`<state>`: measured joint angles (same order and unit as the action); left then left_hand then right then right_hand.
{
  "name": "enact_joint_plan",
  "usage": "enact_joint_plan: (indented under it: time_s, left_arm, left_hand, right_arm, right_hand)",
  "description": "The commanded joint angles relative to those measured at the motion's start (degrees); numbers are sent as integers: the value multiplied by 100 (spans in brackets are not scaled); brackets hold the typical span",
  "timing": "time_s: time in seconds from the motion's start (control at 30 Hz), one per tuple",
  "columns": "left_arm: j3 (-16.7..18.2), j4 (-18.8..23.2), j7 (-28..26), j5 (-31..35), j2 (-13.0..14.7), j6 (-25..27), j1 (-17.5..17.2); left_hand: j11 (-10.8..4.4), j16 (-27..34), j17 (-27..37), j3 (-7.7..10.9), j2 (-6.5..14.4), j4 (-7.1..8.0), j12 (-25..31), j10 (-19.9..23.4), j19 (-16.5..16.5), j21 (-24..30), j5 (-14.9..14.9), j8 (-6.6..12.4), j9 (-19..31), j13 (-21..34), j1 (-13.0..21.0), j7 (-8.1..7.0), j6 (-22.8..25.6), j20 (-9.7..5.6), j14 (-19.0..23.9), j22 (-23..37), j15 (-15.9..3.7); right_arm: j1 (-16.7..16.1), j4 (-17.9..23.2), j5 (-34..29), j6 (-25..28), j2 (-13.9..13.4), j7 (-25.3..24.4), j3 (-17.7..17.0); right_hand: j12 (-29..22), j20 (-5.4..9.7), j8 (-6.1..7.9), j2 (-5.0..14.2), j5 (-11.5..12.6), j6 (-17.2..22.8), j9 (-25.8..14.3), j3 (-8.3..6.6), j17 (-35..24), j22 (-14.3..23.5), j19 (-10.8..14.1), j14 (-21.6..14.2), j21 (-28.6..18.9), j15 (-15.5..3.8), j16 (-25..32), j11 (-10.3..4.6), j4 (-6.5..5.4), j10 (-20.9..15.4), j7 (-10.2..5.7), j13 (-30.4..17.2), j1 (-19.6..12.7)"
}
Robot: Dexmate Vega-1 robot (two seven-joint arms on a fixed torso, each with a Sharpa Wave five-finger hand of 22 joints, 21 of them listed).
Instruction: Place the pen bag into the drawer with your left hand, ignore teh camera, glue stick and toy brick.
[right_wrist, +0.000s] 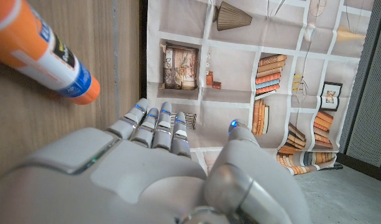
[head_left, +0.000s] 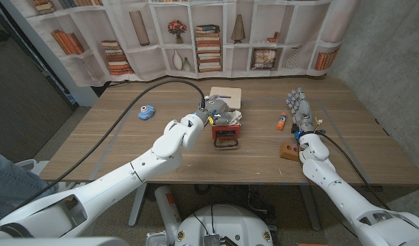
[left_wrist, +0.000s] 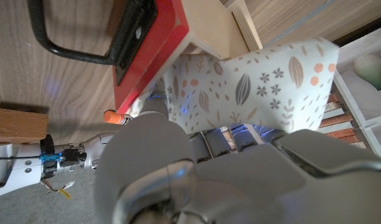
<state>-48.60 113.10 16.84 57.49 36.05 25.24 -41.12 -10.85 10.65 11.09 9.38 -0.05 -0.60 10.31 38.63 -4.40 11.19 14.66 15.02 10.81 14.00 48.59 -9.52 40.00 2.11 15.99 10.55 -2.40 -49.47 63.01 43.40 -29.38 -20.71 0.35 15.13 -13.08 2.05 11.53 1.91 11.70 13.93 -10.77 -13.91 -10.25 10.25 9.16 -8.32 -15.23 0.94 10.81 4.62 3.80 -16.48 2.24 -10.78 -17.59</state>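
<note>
**Pen bag being released at the open drawer**

On the worktop (head_left: 127, 147): one blue camera (head_left: 146, 112) well to the left, one orange glue stick (head_left: 281, 122) to the right, one brown toy brick (head_left: 289, 151) nearer the front edge on the right. In the middle, one wooden drawer (head_left: 226, 130) with red front and black handle, pulled open. Left hand (head_left: 210, 109) over the drawer, fingers letting go of one patterned pen bag (left_wrist: 252, 84); bag pressed against the drawer's inner side behind the red front, as seen from the left wrist. Right hand (head_left: 299, 111) by the glue stick, fingers straight and apart, holding nothing. Black cable (head_left: 147, 92) arching across the worktop to the left wrist.
</note>
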Motion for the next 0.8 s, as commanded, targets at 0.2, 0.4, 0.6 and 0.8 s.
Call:
enact_joint_plan:
  time_s: [0.2,0.4,0.6,0.8]
  left_arm:
    - [69,301,176,-86,123,-14,-54]
    - [129,369,146,-92,152,-15,-90]
    - [197,434,86,-99,175,-3,-137]
    - [278,516,17,-121,196,23,-189]
  left_hand:
    - [-5,51,14,-22,4,68,49,-61,-73,2,81,-37,12,34,-85,5,-59,6,-23,7,-351]
    - [-12,60,14,-28,10,81,69,-42,-72,7,94,-44,15,35,-101,9,-65,10,-18,7,-352]
    - [-24,65,12,-35,13,92,78,-49,-71,13,107,-59,18,37,-115,30,-90,23,-23,6,-346]
    - [4,67,9,-54,5,110,60,-150,-75,19,131,-128,22,41,-142,61,-243,57,-47,6,-329]
  right_arm:
    - [-155,250,-7,18,-62,-91,-18]
    - [-183,307,-12,23,-73,-108,-18]
    - [-192,355,-34,28,-82,-128,-8]
    - [-188,370,-46,53,-85,-141,5]
  right_hand:
    - [12,-10,-25,35,15,36,-17,-21,-27,24,66,-63,48,14,-3,-7,20,-25,-12,-26,4]
    - [8,-16,-23,35,15,41,-17,-20,-27,24,68,-73,54,12,1,-2,22,-36,-19,-26,5]
    - [7,-18,-23,36,15,41,-17,-19,-27,24,74,-74,60,10,0,2,24,-41,-20,-27,7]
    - [8,-23,-23,37,15,42,-17,-17,-27,25,76,-74,67,11,-1,0,27,-39,-21,-27,8]
